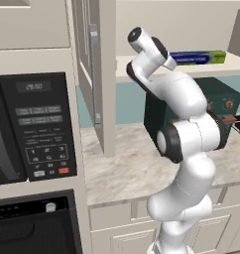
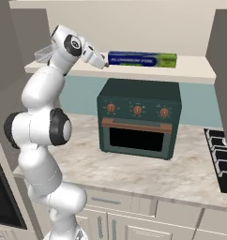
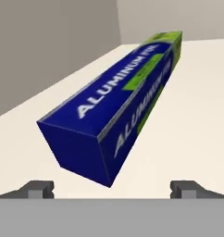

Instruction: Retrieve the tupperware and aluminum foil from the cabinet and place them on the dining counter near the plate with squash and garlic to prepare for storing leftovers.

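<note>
Dark blue carton with a bright green end, the aluminum foil (image 2: pixel 142 59) lies flat on the cream shelf (image 2: pixel 190 70) of the open cabinet (image 1: pixel 99 74), above the dark green countertop oven (image 2: pixel 139 119). Its long axis runs left to right along the shelf in the right base view, blue end to the left toward the arm, green end to the right. In the hand view the foil box (image 3: pixel 118 109) recedes lengthwise from the camera, its square blue end face nearest and the green end far, white lettering reading along both visible sides. The gripper (image 3: pixel 111 190) sits level with the shelf just short of the blue end, fingers (image 3: pixel 37 189) spread to their full width on either side of the carton's line, holding nothing and touching nothing. In the left base view the gripper covers only the carton's left tip, leaving nearly its whole length visible. A pale translucent shape (image 2: pixel 44 53) shows behind the arm at the shelf's left end, too hidden to identify. A black microwave (image 1: pixel 32 126) stands to the left, cut off by the frame edge.
</note>
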